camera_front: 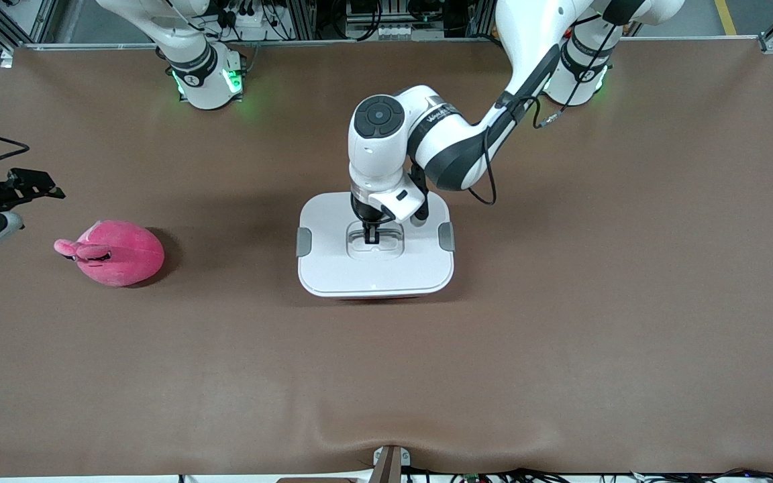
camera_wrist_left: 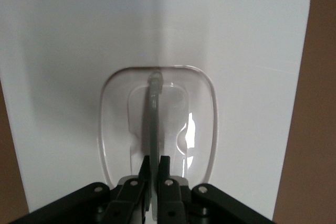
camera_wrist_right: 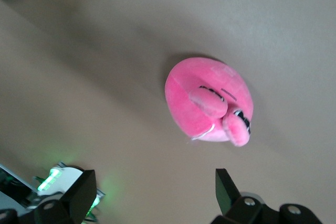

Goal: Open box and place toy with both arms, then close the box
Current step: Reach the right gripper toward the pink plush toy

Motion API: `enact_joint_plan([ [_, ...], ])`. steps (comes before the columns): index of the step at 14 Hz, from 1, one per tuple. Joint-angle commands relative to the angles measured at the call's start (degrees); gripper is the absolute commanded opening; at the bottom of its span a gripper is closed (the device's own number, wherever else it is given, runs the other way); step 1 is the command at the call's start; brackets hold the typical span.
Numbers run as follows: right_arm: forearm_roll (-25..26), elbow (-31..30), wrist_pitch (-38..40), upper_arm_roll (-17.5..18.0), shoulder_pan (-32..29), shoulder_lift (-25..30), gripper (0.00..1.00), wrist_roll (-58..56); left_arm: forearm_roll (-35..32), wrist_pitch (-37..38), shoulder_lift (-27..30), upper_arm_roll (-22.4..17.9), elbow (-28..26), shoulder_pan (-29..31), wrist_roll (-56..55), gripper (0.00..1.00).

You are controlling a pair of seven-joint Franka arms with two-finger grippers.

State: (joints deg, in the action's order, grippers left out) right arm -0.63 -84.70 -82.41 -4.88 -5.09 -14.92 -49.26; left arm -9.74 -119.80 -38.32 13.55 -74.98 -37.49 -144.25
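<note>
Box [camera_front: 376, 282] handle [camera_wrist_left: 154, 124] — pinched by left gripper [camera_wrist_left: 154, 167], lid on.

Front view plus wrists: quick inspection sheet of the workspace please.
Surface: brown table, a ripple at its edge nearest the front camera.
Box: box mid-table, white lid still on.
Toy: pink toy lying on the table toward the right arm's end.
Clutter: nothing seen.
Left gripper: left gripper shut on the lid's handle.
Right gripper: right gripper open, waiting in the air near the toy.
Cables: black cable looping along the left arm.
Surroundings: aluminium frame along the bases' side.
</note>
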Motion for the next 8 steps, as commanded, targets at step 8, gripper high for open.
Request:
enact_joint_plan([
  [8, 3.5, -0.3, -6.3, 0.6, -0.7, -5.6, 1.0, -20.3, -1.3, 0.0, 2.1, -0.4, -0.3, 0.0, 0.9, 0.0],
])
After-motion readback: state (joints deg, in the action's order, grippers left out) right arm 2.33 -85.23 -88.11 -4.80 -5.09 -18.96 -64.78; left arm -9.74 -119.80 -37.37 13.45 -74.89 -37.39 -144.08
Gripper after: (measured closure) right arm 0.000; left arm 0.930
